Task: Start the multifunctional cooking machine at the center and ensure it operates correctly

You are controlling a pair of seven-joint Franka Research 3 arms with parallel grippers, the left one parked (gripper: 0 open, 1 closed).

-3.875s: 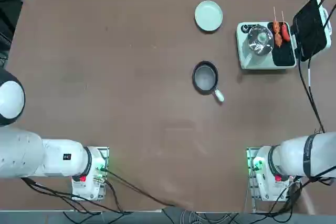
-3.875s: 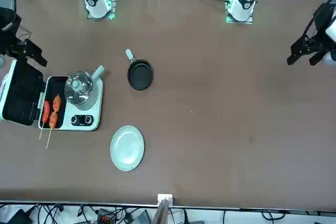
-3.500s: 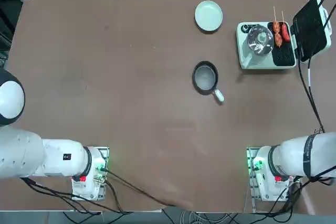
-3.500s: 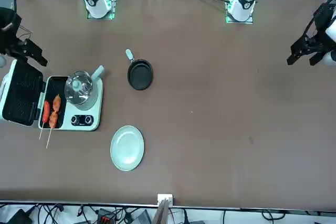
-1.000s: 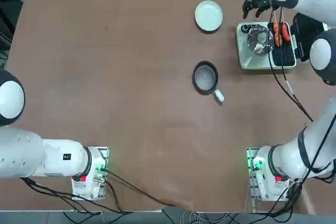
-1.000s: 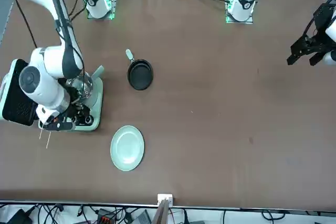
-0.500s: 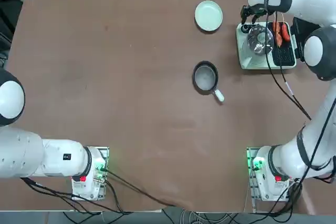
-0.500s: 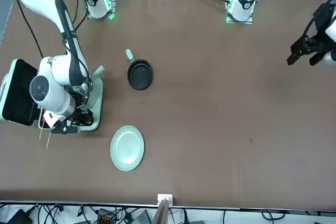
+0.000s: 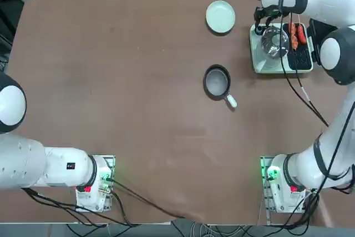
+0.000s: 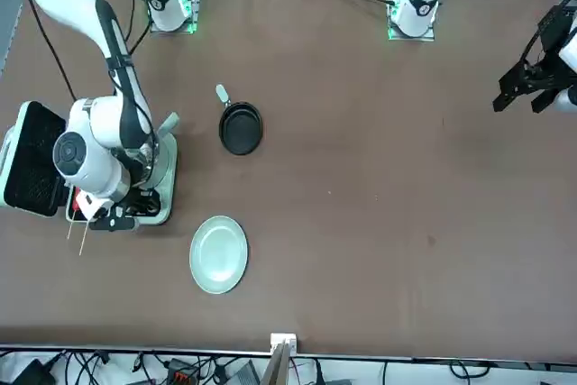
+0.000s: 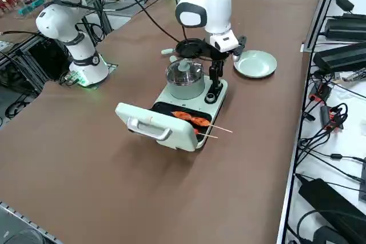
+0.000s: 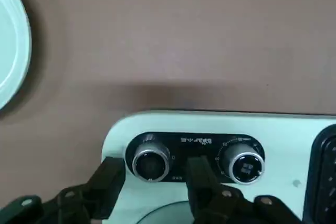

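The multifunctional cooking machine point(image 9: 270, 66) is a mint-green box at the table's far right, not at its centre. It carries a glass-lidded pot point(image 9: 273, 41), skewered sausages point(image 11: 191, 119) on the black grill, and an open hinged lid point(image 11: 151, 127). Two silver knobs sit on its control strip. My right gripper point(image 12: 152, 174) points down at that strip, its black fingers point(image 12: 108, 179) part open on either side of one knob point(image 12: 150, 161). The other knob point(image 12: 242, 165) is free. In the top view the gripper point(image 9: 259, 26) covers the machine's far left corner.
A small black frying pan point(image 9: 216, 81) with a pale handle lies left of the machine, nearer the bases. A round pale green plate point(image 9: 220, 16) sits by the table's far edge, close to the gripper. A black cable point(image 9: 327, 95) trails from the right arm.
The right arm swung in from off the table to the machine. Over the last second the gripper stayed almost still at the control strip and its fingers narrowed around the knob.
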